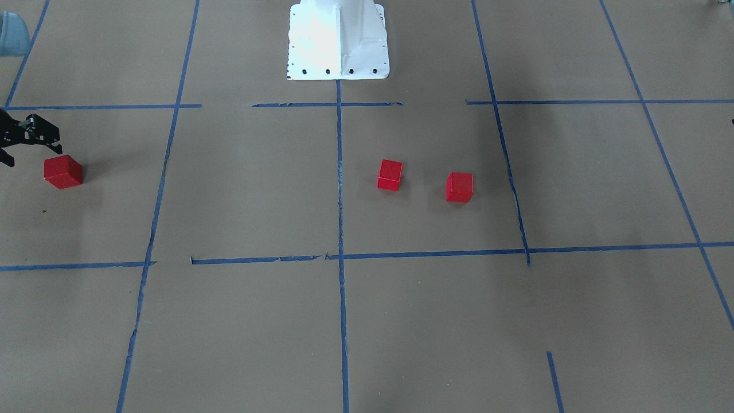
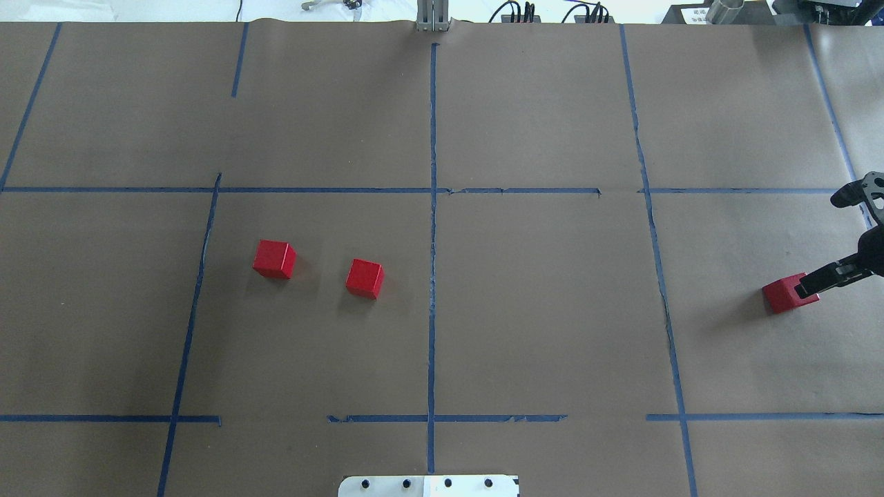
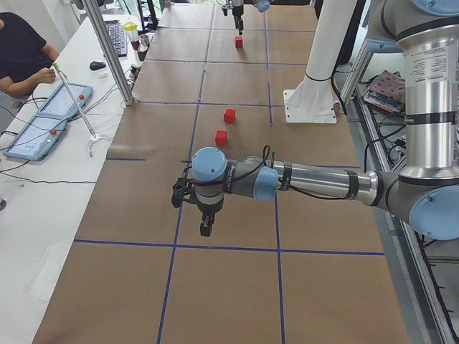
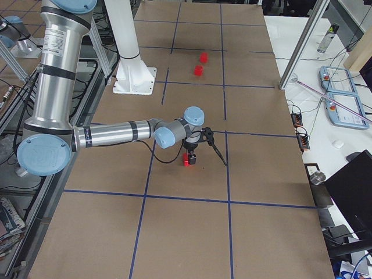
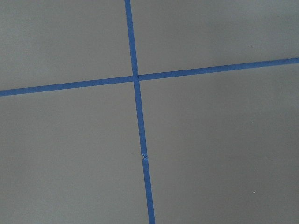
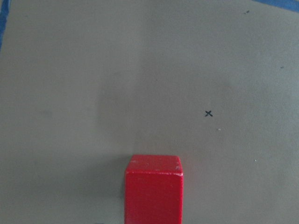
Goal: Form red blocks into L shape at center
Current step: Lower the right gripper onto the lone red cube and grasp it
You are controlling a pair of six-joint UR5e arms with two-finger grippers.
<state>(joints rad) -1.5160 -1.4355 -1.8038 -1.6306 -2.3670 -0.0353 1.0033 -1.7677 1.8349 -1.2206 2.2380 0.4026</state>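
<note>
Finding a first block (image 2: 274, 259) and a second block (image 2: 364, 278) sitting apart on the brown bench (image 2: 539, 310), just robot's-left of the centre line (image 2: 432, 276). Spotting the third block (image 2: 782, 293) far right, right by one finger (image 2: 829, 270) of the right hand (image 2: 818, 245), spread wide. Hovering the left hand (image 3: 205, 218) over a tape crossing (image 5: 135, 78), grip open and empty. Noting a tiny penned "x" (image 6: 209, 113) near the third block.

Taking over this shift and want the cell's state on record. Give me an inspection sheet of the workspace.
Surface: brown paper with blue tape grid, tape torn in spots.
Job's things: red block and second block apart, left of the centre line; third block far right; no L yet.
Clutter: nothing seen.
Grippers: right gripper open beside third block, not gripping; left gripper over the paper, open and empty.
Cables: bundle at the table's far edge.
Surroundings: person at side bench; white robot base.
</note>
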